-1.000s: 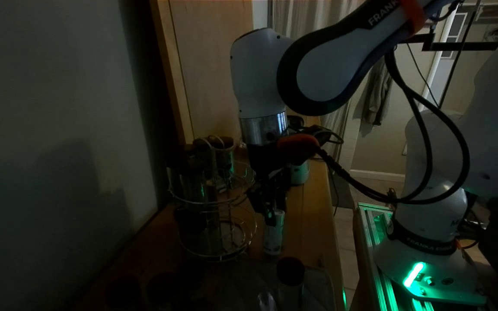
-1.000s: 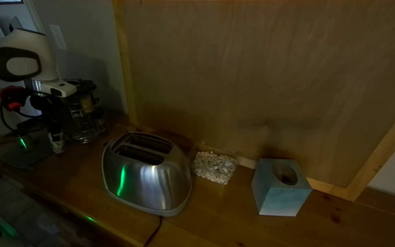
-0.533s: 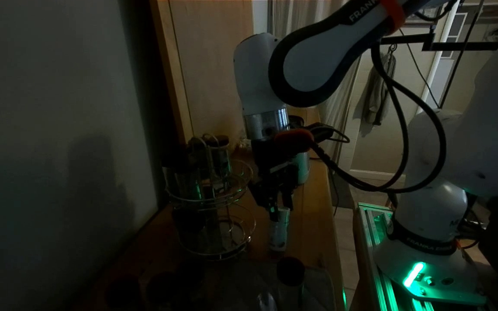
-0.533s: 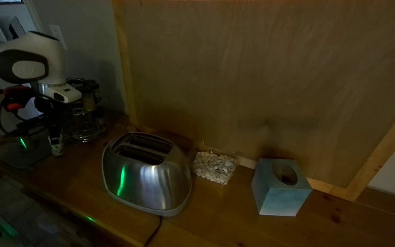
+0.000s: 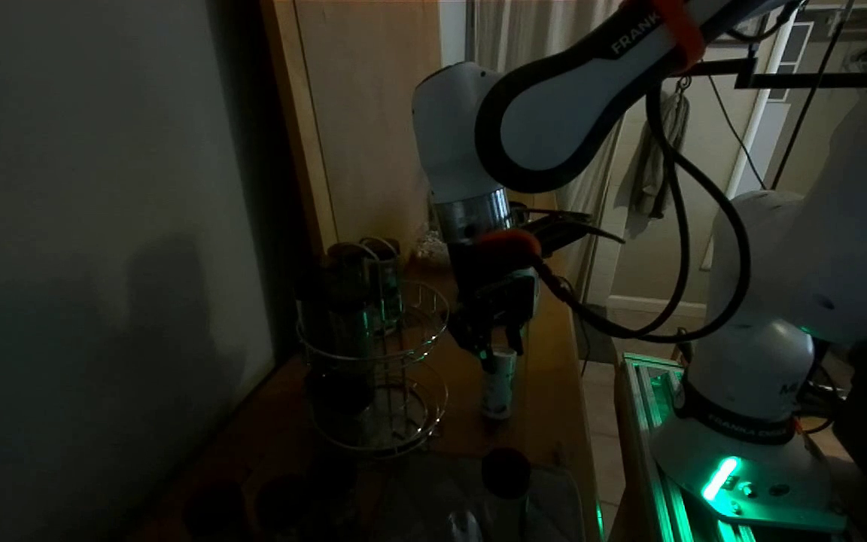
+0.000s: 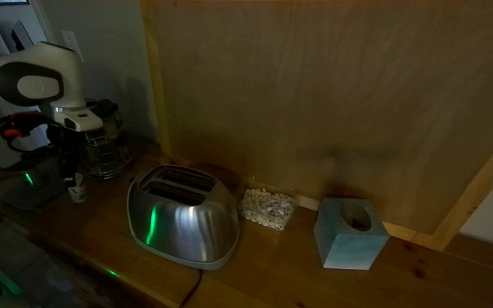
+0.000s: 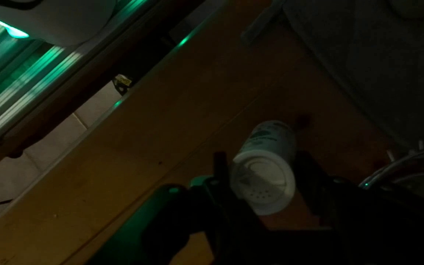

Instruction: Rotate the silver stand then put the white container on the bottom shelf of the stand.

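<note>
The white container (image 5: 500,388), a small cylinder with dark print and a perforated lid, also shows in an exterior view (image 6: 78,193) and the wrist view (image 7: 265,184). My gripper (image 7: 261,165) is shut on its lid end, one finger on each side. It is slightly tilted; whether its base touches the table is unclear. The silver stand (image 5: 426,348), a tiered wire rack with dark-lidded jars, is beside my gripper, also in an exterior view (image 6: 106,173); part of its wire shows in the wrist view (image 7: 399,165). The bottom shelf (image 5: 407,449) holds a dark jar on its wall side; its near side shows bare wire.
A dark-lidded jar (image 5: 506,474) stands on a grey mat (image 5: 418,497) in front of the stand. A wall (image 5: 140,226) is behind the stand. A toaster (image 6: 182,222), pebble box (image 6: 268,209) and tissue box (image 6: 351,244) stand farther along the table.
My gripper has moved away from the stand, carrying the white container with it, towards the table edge by my base. The stand and its jars have shifted slightly.
</note>
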You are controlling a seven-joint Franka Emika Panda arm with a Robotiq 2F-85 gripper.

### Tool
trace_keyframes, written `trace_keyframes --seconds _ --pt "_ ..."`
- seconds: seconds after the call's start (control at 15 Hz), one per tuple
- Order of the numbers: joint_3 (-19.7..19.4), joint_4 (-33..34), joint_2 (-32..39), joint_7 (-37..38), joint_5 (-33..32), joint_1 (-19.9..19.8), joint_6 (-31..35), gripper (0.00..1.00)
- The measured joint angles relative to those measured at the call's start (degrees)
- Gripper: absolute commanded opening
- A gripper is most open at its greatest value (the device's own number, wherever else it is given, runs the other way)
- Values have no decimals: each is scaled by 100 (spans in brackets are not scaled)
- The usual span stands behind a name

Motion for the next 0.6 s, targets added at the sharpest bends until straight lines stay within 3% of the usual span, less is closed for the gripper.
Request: trace_keyframes --seconds 0.6 --pt "-363 -58 -174 350 413 -200 -357 24"
